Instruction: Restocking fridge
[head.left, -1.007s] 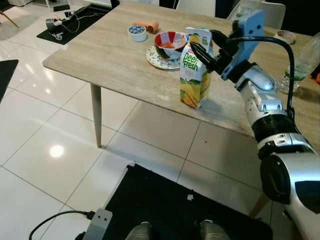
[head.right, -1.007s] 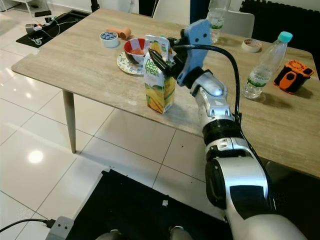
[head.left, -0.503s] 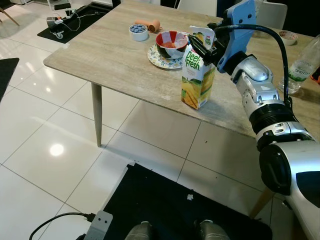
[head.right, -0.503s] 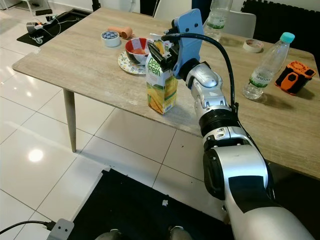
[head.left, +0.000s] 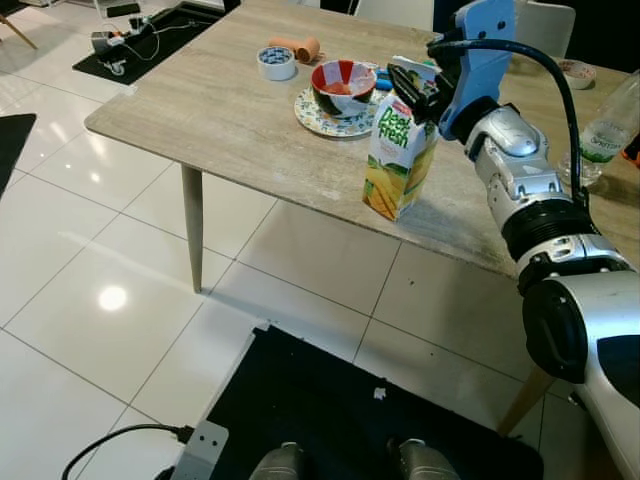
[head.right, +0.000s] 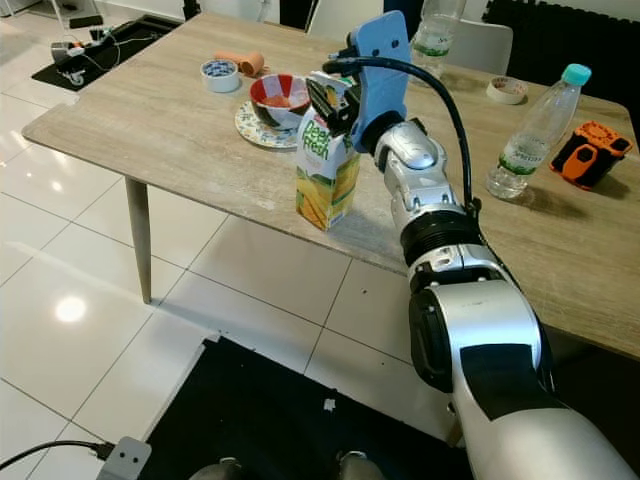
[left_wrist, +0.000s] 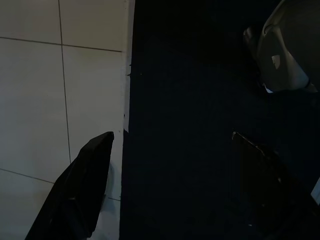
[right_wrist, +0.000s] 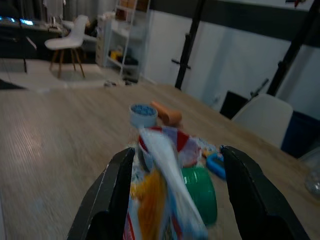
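Observation:
A yellow-green juice carton (head.left: 398, 160) stands near the front edge of the wooden table (head.left: 220, 110), tipped so its top leans toward my right arm. My right gripper (head.left: 415, 88) is open around the carton's folded top, one black finger on each side. In the right wrist view the carton top (right_wrist: 165, 170) sits between the fingers (right_wrist: 117, 190) with its green cap beside it. My left gripper (left_wrist: 170, 135) hangs idle over a dark mat, fingers apart.
Just behind the carton, a red bowl (head.left: 340, 88) sits on a patterned plate (head.left: 318, 115). A tape roll (head.left: 274, 64) lies further back. A water bottle (head.right: 530, 135) and an orange device (head.right: 585, 150) are on the right. A black mat (head.left: 340, 420) covers the floor below.
The right gripper has closed in on the carton's top, and the carton, upright before, now leans toward the arm. The left arm has not moved.

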